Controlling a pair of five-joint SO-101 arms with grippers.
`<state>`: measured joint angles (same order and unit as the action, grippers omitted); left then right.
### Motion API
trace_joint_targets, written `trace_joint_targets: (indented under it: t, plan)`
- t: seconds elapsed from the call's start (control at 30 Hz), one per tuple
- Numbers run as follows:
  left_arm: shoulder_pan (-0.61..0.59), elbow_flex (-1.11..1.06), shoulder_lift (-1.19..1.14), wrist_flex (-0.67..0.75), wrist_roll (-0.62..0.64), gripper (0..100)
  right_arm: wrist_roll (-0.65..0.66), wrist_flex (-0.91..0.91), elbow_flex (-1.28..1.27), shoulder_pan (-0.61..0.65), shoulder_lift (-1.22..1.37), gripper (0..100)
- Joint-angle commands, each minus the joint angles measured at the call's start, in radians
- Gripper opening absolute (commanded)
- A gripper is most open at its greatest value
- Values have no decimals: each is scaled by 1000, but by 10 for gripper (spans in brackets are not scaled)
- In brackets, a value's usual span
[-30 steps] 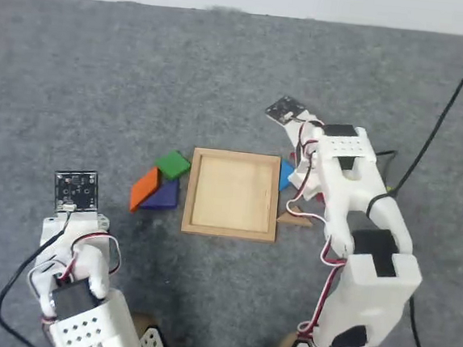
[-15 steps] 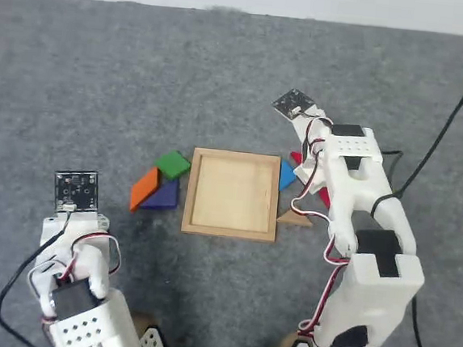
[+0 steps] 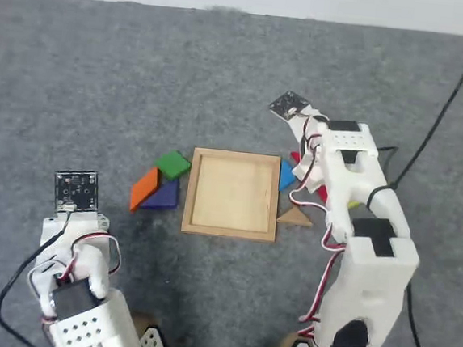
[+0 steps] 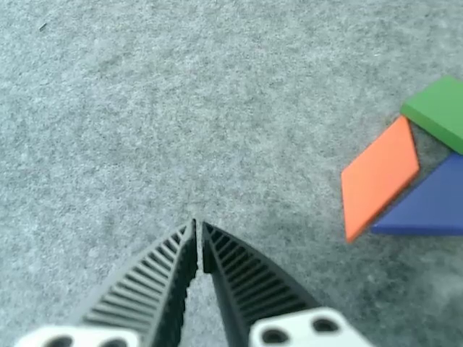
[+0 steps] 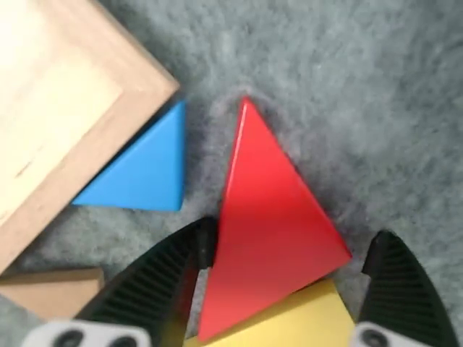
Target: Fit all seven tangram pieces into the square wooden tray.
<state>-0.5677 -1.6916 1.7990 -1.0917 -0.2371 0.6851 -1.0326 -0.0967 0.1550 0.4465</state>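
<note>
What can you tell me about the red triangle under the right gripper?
The red triangle is a flat, plain-coloured piece with crisp edges, seemingly painted wood. It lies on the grey carpet outside the wooden tray, with a narrow strip of carpet between it and the blue triangle. One side meets a yellow piece; whether they overlap is unclear. The open right gripper straddles it, one finger at its edge, the other clear.

Wide open grey carpet (image 3: pixel 224 67) behind and far left of the square wooden tray (image 3: pixel 235 155), green square (image 3: pixel 172 164), orange parallelogram (image 3: pixel 144 188) and dark blue triangle (image 3: pixel 163 197) clustered beside its left rim, right rim crowded by light blue triangle (image 5: pixel 145 170), red triangle (image 5: pixel 268 217), yellow piece (image 5: pixel 289 322) and tan wooden triangle (image 3: pixel 294 217), white right arm (image 3: pixel 351 192) overhanging them
</note>
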Motion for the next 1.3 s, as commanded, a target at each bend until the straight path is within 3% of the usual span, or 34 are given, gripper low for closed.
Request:
trace_joint_targets:
  t: [0.0,0.27,0.67,1.27]
  plan:
    - [0,8,15,-3,-11,15,9,-30,77,-18,21,335]
    - [0,8,15,-3,-11,15,-11,-107,74,-18,21,222]
    - [0,8,15,-3,-11,15,-97,-111,75,-30,2,219]
    - [0,8,15,-3,-11,15,-186,-85,-147,24,-352,219]
